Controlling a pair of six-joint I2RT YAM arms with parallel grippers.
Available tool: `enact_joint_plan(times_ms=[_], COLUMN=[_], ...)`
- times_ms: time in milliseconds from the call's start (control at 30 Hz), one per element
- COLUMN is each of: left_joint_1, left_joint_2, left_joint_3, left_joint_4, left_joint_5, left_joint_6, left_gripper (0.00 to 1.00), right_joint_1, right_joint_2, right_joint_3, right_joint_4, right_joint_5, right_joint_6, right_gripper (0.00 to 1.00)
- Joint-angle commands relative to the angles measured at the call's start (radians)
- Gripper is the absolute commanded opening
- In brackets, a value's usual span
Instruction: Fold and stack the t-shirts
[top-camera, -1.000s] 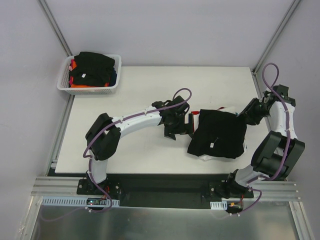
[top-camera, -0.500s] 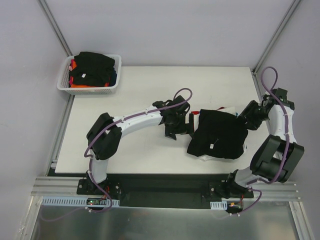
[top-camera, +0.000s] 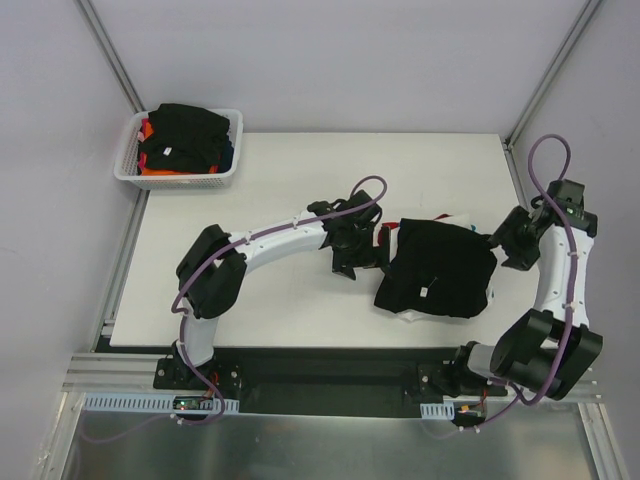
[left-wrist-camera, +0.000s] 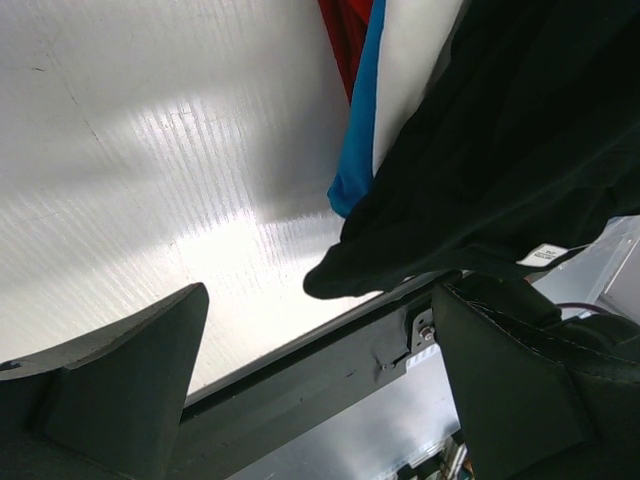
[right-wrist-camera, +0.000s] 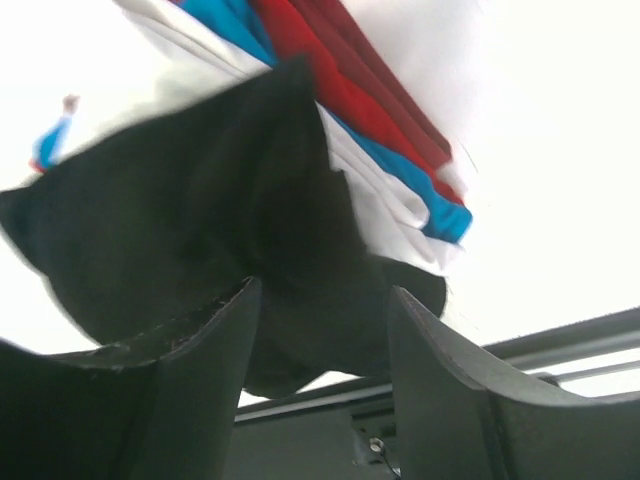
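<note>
My left pincer (left-wrist-camera: 320, 292) gapes, empty; my right pincer (right-wrist-camera: 325, 290) parted, empty; black t-shirt (top-camera: 440, 268) between them, centre-right.

The top t-shirt (top-camera: 437, 268) is plain black with a white label (top-camera: 424, 291). Beneath it lie a white shirt (right-wrist-camera: 390, 220), a blue shirt (right-wrist-camera: 450, 222) and a red shirt (right-wrist-camera: 340, 90). The basket (top-camera: 178, 181) is white mesh, holding a black shirt (top-camera: 185, 135) and orange cloth (top-camera: 147, 129). The table (top-camera: 290, 180) is white. The left arm (top-camera: 275, 237) is white and black, its cable (top-camera: 362, 188) purple.
</note>
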Motion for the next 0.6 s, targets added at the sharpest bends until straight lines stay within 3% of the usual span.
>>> enact_joint_plan(times_ms=[0, 233, 333, 433, 467, 567], left_joint_1=[0.001, 0.003, 0.007, 0.009, 0.009, 0.010], left_joint_2=[-0.040, -0.099, -0.100, -0.088, -0.086, -0.076], left_joint_3=[-0.029, -0.089, -0.100, -0.089, -0.080, -0.063], left_joint_4=[-0.012, -0.018, -0.018, -0.019, -0.019, -0.021], left_joint_5=[0.003, -0.021, -0.020, -0.015, -0.017, -0.015], left_joint_6=[0.020, 0.043, 0.043, 0.043, 0.043, 0.041], left_gripper=[0.94, 0.95, 0.95, 0.95, 0.95, 0.95], right_joint_1=[0.005, 0.008, 0.013, 0.018, 0.018, 0.021], right_joint_2=[0.007, 0.117, 0.158, 0.197, 0.211, 0.218], right_joint_3=[-0.089, -0.142, -0.110, -0.058, -0.035, 0.004], right_joint_4=[0.024, 0.208, 0.232, 0.234, 0.228, 0.210], right_joint_5=[0.049, -0.129, -0.151, -0.160, -0.160, -0.153], right_joint_6=[0.016, 0.070, 0.077, 0.068, 0.065, 0.057], right_gripper=[0.57, 0.57, 0.50, 0.25, 0.10, 0.01])
